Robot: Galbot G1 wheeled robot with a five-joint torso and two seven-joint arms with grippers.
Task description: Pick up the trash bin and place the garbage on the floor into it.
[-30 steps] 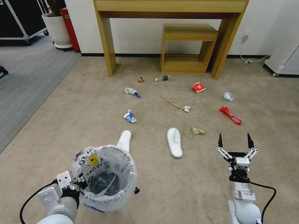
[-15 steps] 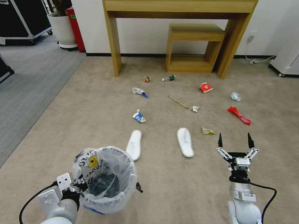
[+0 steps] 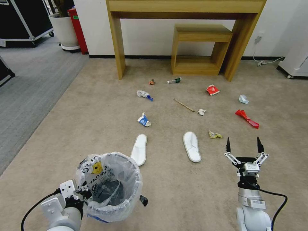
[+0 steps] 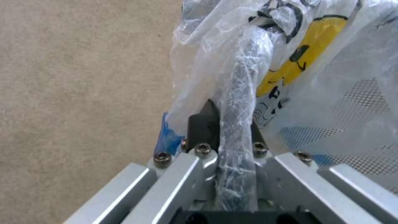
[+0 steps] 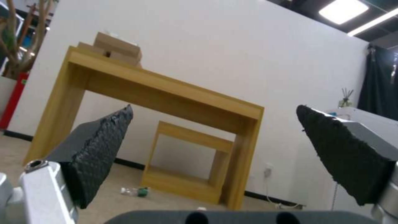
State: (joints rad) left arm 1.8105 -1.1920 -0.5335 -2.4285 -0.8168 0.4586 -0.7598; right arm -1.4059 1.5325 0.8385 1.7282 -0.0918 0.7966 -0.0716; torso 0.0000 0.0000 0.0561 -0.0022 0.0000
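Litter sits farther right in the head view than a little earlier, and the wooden console table [image 3: 186, 6] with it — the whole scene has slid together, so the camera has moved and not the things. The left gripper [image 4: 227, 124] still clamps the rim of the trash bin [image 3: 109, 187], its dark fingers [image 4: 203, 127] pinched on the bag-wrapped edge; the bin stands upright with its mouth facing up, held at the robot's lower left above the floor [image 3: 80, 128]. The right gripper [image 3: 243, 145] still hovers at the lower right with its jaws spread wide and empty, tips aimed away from the robot toward the table. Two white slippers lie on the carpet ahead, well apart from each other: the left slipper [image 3: 139, 154] runs lengthwise away from the robot and leans slightly rightward at its far end, just beyond the bin's rim, while the right slipper [image 3: 192, 146] runs nearly straight away. The wooden stick [image 3: 184, 105] lies on a diagonal, far end to the left. The small bottle [image 3: 174, 81] lies on its side near the low wooden shelf [image 3: 199, 51] — its long axis runs roughly across the view. A red wrapper [image 3: 247, 119] stretches diagonally at the right, and a blue-and-white wrapper [image 3: 144, 120] lies beyond the left slipper
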